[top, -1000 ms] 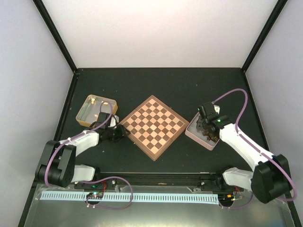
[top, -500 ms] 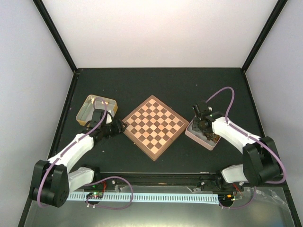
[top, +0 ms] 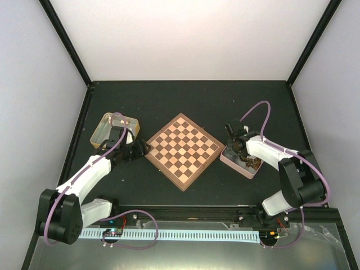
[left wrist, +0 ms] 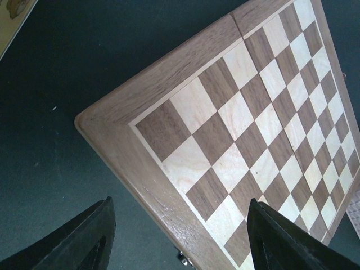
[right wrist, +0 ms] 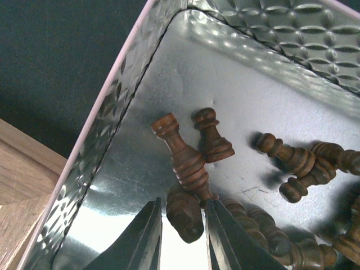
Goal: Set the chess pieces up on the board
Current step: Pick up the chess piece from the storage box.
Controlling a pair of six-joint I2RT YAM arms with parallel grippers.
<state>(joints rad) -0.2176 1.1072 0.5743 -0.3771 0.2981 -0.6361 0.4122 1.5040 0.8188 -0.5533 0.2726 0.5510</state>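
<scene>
**Right gripper [right wrist: 183, 208] at a piece [right wrist: 185, 224], left gripper [left wrist: 180, 202] open**

Chess pieces [right wrist: 289, 157] lie in pink tray [right wrist: 107, 129], right of the board [top: 183, 151]. Right jaws narrow around one lying piece; can't tell if clamped. Left jaws wide, empty, over board corner.

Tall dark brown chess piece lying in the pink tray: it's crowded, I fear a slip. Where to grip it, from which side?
Take the tall dark brown wooden chess piece by its slim neck under the flared head, probably from above, across its length: it lies toppled, a small pawn crowding its neck.
</scene>
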